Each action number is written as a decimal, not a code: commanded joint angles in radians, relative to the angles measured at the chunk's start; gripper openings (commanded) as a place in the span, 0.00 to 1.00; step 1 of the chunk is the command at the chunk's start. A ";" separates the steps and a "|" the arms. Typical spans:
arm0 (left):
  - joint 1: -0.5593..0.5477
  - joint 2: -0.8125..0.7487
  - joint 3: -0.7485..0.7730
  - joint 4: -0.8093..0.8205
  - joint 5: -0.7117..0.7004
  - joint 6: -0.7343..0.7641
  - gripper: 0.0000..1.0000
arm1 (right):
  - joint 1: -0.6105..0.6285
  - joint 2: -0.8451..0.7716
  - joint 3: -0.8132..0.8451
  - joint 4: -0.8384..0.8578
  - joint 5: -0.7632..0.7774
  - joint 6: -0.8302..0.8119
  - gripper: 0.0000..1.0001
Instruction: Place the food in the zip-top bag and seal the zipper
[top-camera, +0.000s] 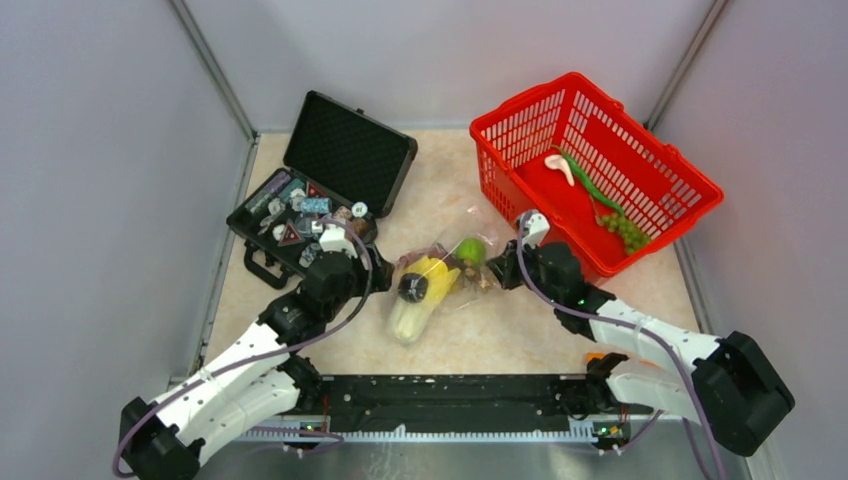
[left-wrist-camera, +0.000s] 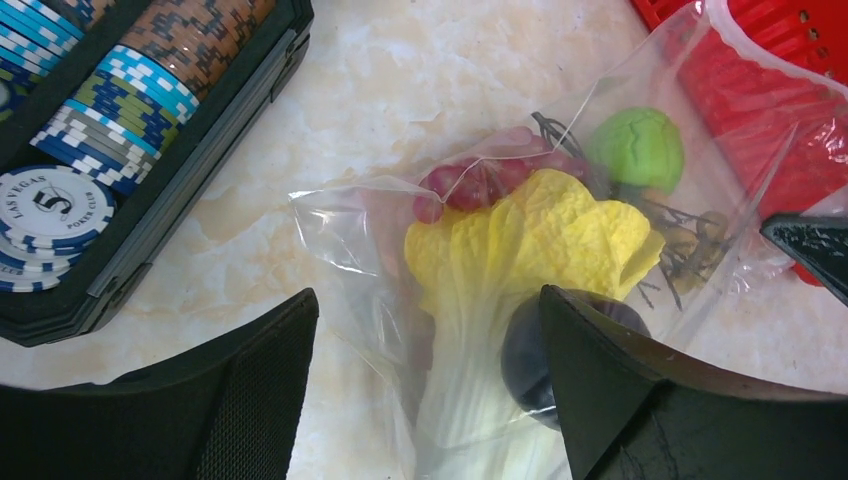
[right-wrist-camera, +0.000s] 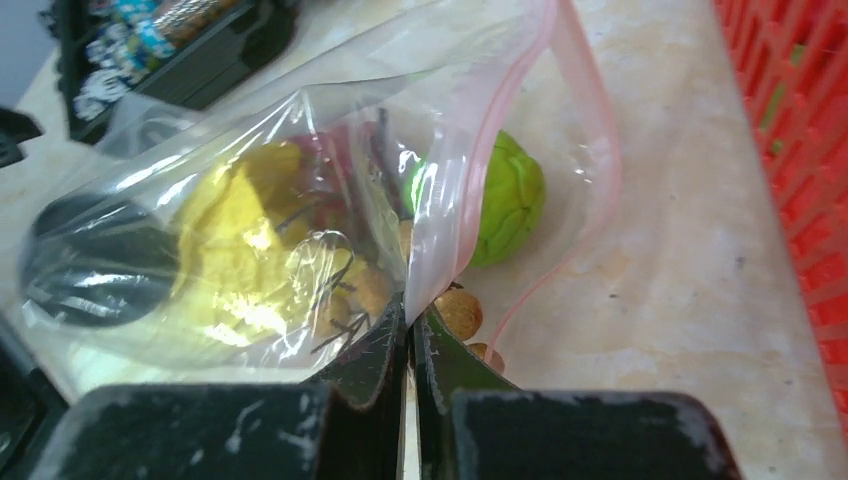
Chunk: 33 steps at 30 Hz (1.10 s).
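Note:
The clear zip-top bag (top-camera: 440, 285) lies on the table between my two arms. Inside it are a yellow leafy bunch (left-wrist-camera: 530, 235), red-purple grapes (left-wrist-camera: 470, 182), a green pear-like fruit (right-wrist-camera: 510, 205), brown bits (right-wrist-camera: 462, 310) and a dark round piece (left-wrist-camera: 525, 355). The pink zipper (right-wrist-camera: 470, 150) gapes open at the mouth. My right gripper (right-wrist-camera: 410, 315) is shut on that mouth edge, pinching the pink strip. At the bag's closed end my left gripper (left-wrist-camera: 430, 330) stands open, a finger on either side of the leafy stalks. Green grapes (top-camera: 625, 230) lie in the red basket.
The red basket (top-camera: 600, 100) stands at the back right, close behind the right gripper, and also holds a green and white piece. An open black case (top-camera: 300, 215) of poker chips sits at the back left, beside the left arm. Grey walls enclose the table.

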 joint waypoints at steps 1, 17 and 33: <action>0.004 -0.042 0.066 -0.027 -0.033 0.032 0.82 | 0.001 -0.078 -0.004 0.024 -0.179 -0.016 0.00; 0.003 0.088 0.279 0.010 0.325 0.106 0.84 | 0.373 -0.147 0.029 -0.037 0.012 -0.011 0.10; 0.002 0.160 0.277 0.038 0.368 0.093 0.83 | 0.314 -0.335 -0.047 -0.248 0.190 0.253 0.79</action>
